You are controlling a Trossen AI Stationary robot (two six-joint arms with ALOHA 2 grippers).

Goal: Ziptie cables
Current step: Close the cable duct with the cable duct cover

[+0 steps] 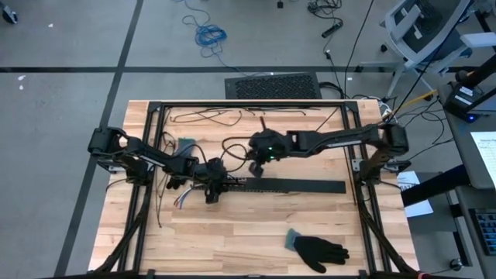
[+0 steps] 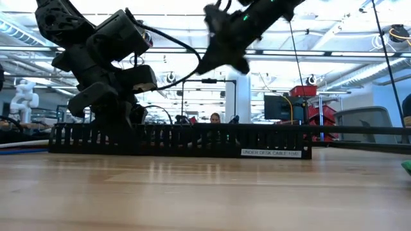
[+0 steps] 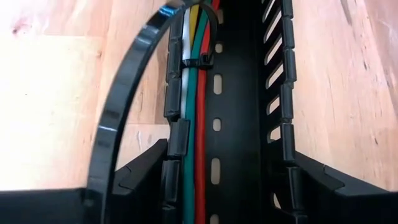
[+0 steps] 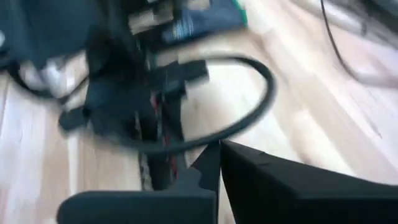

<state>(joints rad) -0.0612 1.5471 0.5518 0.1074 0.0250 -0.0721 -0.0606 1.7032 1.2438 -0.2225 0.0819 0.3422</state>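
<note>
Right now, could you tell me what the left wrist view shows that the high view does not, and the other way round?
Only the left wrist view shows the cables close up: white, green and red wires lying along one wall inside the black slotted tray, a small black tie around them, and a wide black ziptie loop arching over the tray's edge.

Only the high view shows the right gripper, shut, above the tray, and a black glove near the table's front edge.

Both show the tray and the wooden table.
</note>
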